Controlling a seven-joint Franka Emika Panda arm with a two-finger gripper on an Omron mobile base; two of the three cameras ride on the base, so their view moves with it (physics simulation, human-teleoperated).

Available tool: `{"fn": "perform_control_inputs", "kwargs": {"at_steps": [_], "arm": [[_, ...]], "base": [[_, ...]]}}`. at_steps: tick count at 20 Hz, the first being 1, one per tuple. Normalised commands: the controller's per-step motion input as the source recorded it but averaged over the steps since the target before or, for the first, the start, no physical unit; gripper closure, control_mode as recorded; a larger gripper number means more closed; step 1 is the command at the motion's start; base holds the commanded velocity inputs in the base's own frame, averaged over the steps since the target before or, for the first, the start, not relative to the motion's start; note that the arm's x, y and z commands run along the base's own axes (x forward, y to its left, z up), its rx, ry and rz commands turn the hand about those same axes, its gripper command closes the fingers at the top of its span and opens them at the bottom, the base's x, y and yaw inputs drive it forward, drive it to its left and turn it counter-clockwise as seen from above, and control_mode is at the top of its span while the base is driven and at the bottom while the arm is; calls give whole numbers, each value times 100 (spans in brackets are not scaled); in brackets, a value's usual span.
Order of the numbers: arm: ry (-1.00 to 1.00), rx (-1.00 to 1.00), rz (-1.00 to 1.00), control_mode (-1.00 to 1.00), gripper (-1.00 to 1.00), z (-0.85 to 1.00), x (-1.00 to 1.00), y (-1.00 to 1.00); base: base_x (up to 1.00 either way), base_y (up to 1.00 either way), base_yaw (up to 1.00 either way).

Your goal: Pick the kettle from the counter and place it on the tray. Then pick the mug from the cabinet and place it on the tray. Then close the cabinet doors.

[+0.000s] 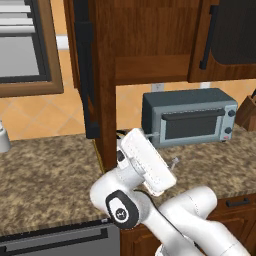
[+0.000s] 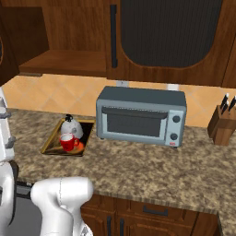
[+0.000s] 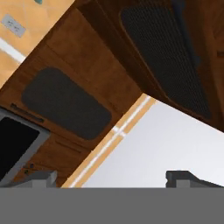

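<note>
- Reading from the left of the toaster oven (image 2: 140, 116), we find the tray (image 2: 49, 140) lying flat on the counter (image 2: 152, 168) just beside the oven's left end, with the kettle (image 2: 72, 126) and the mug (image 2: 68, 141) both standing on it, the mug in front of the kettle and close against it.
- Above the tray and the oven's left end, the cabinet (image 2: 60, 62) stands open, its shelf bare.
- We judge that only the doors are left. The left door (image 1: 86, 75) hangs swung out, edge-on above the counter to the left of the oven; the right door (image 2: 168, 39) sits above the oven, its bar handle (image 2: 113, 36) at its left edge.
- We expect each door to be stiff, fairly light on its hinges and not fragile; it should swing in an arc, not slide.
- The black panel looks smooth and may let fingers slip, so we would push on the wooden frame at the free edge, far from the hinge, or hook the bar handle, which gives a firm hold.
- Our gripper (image 3: 111, 178) points up at the door panels in the hand view; its fingertips (image 3: 181, 177) stand wide apart with nothing between them.
- A slow push should do, easing off before the door meets the frame.
</note>
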Motion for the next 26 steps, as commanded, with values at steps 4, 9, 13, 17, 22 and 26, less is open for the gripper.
{"fn": "perform_control_inputs", "kwargs": {"at_steps": [4,9,13,17,22,26], "arm": [[21,-5,-5,-100,-100,-24,10,40],[28,-1,-11,-100,-100,-5,3,50],[28,-2,-7,-100,-100,-7,12,48],[33,-6,-6,-100,-100,0,21,44],[31,-7,-4,-100,-100,-22,33,32],[26,-8,-6,-100,-100,-39,30,21]], "base": [[0,0,0],[0,0,0],[0,0,0],[0,0,0],[0,0,0],[0,0,0]]}}
